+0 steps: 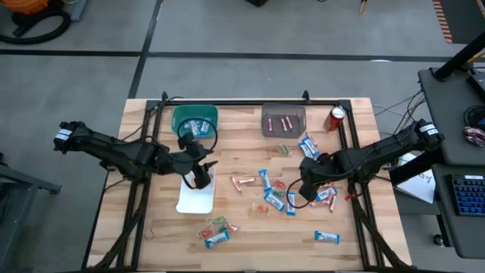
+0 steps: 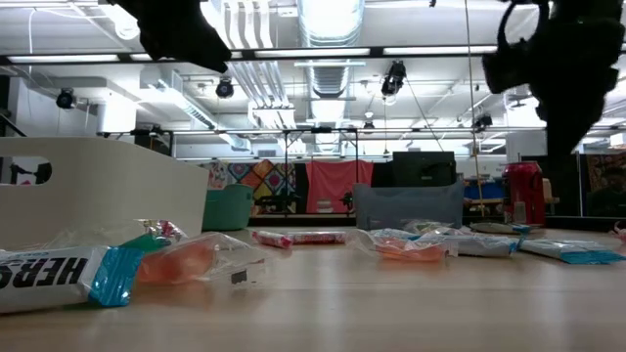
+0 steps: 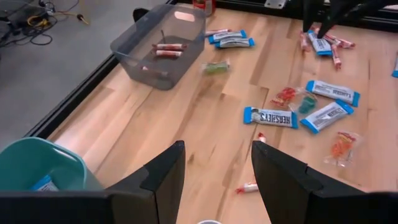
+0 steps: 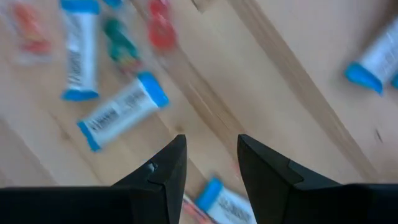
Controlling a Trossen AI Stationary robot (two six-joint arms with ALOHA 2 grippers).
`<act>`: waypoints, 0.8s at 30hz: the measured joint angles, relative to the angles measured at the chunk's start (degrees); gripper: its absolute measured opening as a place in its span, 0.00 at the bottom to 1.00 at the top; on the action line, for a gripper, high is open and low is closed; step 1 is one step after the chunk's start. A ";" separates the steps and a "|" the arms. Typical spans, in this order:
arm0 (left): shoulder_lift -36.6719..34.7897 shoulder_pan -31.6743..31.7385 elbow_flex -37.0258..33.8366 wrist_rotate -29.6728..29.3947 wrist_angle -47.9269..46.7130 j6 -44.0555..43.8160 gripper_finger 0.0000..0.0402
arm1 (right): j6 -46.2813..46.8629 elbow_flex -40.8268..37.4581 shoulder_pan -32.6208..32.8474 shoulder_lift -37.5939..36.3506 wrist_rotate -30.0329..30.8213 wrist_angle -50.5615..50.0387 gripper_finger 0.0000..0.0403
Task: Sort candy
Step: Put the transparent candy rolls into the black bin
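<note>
The candy lies loose across the middle of the wooden table: blue-and-white bars (image 1: 273, 199) (image 3: 270, 117), slim pink sticks (image 1: 244, 183), and small red, orange and green pieces (image 3: 285, 94). My left gripper (image 1: 202, 180) (image 3: 217, 180) hangs open above the white tray's (image 1: 195, 199) far end, with nothing between its fingers. My right gripper (image 1: 305, 193) (image 4: 211, 168) is open too. It points down over the candy at the right, above a blue bar (image 4: 121, 112), and touches nothing.
At the back, a teal bin (image 1: 195, 120) holds blue bars and a grey bin (image 1: 283, 121) (image 3: 158, 46) holds pink sticks. A red can (image 1: 336, 117) stands at the far right. More candy (image 1: 215, 231) (image 2: 59, 279) lies near the front edge. Black rails frame the table.
</note>
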 joint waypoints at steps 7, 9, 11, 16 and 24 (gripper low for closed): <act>0.00 0.04 0.00 0.00 -0.01 -0.04 0.42 | -0.22 0.00 0.03 0.00 -3.12 -7.53 0.34; 0.00 0.04 0.00 0.00 -0.02 -0.04 0.42 | -0.75 0.00 0.03 0.56 -4.32 -8.76 0.33; 0.08 0.04 0.00 -0.02 0.00 -0.04 0.42 | -1.10 0.00 0.03 2.00 -5.46 -9.60 0.33; 1.12 0.07 0.00 -0.02 0.19 -0.04 0.42 | -6.50 0.00 0.03 9.27 -7.15 -10.61 0.33; 3.19 0.07 0.00 -0.37 0.28 0.71 0.42 | -15.17 -0.07 0.01 19.46 -7.03 -12.11 0.34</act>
